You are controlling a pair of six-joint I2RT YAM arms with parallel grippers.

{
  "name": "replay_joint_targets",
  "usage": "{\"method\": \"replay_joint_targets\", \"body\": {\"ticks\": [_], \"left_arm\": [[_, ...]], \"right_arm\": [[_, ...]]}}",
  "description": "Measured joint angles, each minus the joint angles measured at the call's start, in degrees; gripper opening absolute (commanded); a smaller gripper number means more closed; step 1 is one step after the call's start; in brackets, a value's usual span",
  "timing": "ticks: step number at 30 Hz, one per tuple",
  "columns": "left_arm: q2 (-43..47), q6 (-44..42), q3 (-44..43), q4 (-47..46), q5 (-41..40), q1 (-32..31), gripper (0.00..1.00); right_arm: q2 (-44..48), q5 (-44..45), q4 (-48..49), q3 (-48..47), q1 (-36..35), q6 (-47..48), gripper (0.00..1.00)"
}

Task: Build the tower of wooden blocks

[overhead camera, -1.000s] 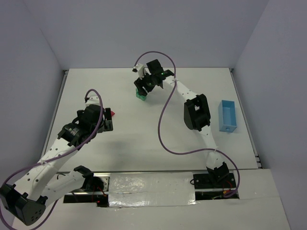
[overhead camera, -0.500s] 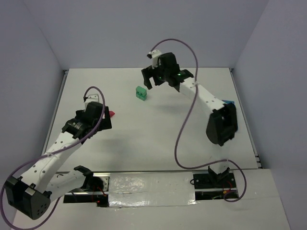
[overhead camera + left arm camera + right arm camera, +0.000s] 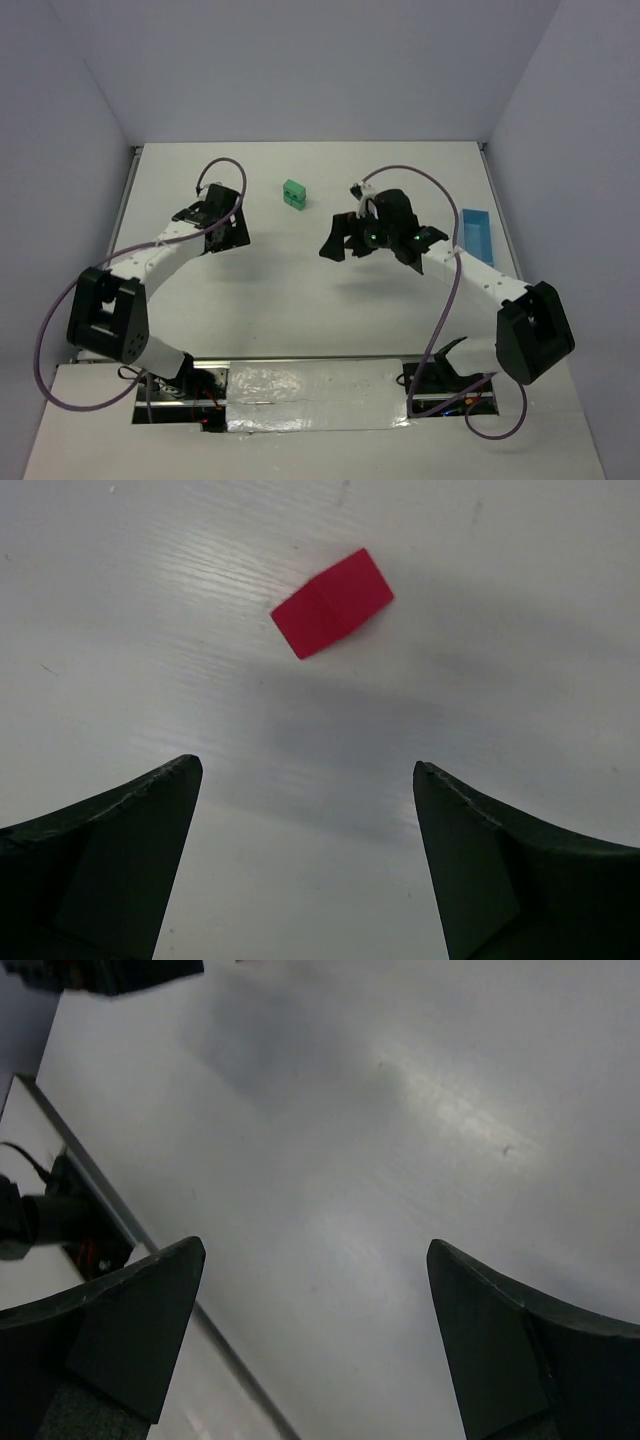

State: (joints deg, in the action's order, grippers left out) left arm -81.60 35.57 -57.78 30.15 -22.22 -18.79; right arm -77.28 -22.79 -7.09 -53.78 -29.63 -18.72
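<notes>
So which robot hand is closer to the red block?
Left. The left gripper hovers open with the red block just ahead of its fingertips; the right gripper is far across the table.

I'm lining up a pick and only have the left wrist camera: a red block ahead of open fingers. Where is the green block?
Observer: The green block sits farther back on the table, to the right of the left gripper.
Operator: Is the right arm holding anything?
Observer: No. The right gripper is open over bare tabletop, with nothing between its fingers.
Operator: Anything else out there?
Observer: A light blue tray near the table's right edge, apart from the blocks.
</notes>
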Motion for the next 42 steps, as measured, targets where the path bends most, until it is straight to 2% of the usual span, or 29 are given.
{"method": "replay_joint_targets", "body": {"ticks": [3,7,15,19,21,24,30,38,42], "left_arm": [[-6.4,-0.4,-1.0,-1.7,2.4,5.6,0.99],[-12.9,4.5,-3.8,-0.2,1.7,10.6,1.00],[-14.7,15.8,-5.3,2.2,1.5,10.2,0.98],[-14.7,18.6,-5.1,1.6,1.7,9.9,0.93],[-14.7,18.2,-4.9,0.1,2.3,9.7,0.94],[-14.7,13.9,-4.9,-3.8,4.4,8.7,0.96],[-14.8,-0.7,-5.5,-11.0,10.1,7.9,0.97],[-16.0,-16.7,-6.5,-13.8,15.3,8.2,1.00],[-15.9,-26.4,-8.7,-10.9,18.2,8.5,0.99]], "right_arm": [[3.3,-3.1,-1.1,6.2,0.0,-1.2,1.00],[9.6,-5.7,-0.1,7.8,0.0,-1.6,1.00],[10.3,-8.1,1.9,8.6,0.0,-0.3,1.00],[9.5,-8.1,2.1,9.3,0.0,0.3,1.00],[8.9,-8.2,2.8,9.3,0.0,0.4,1.00],[8.0,-8.2,3.9,9.6,0.0,0.6,1.00],[7.0,-8.8,4.6,11.2,0.0,0.9,1.00],[5.7,-10.6,6.7,11.9,0.0,0.9,1.00],[5.7,-11.1,7.1,12.3,0.0,1.0,1.00]]}}
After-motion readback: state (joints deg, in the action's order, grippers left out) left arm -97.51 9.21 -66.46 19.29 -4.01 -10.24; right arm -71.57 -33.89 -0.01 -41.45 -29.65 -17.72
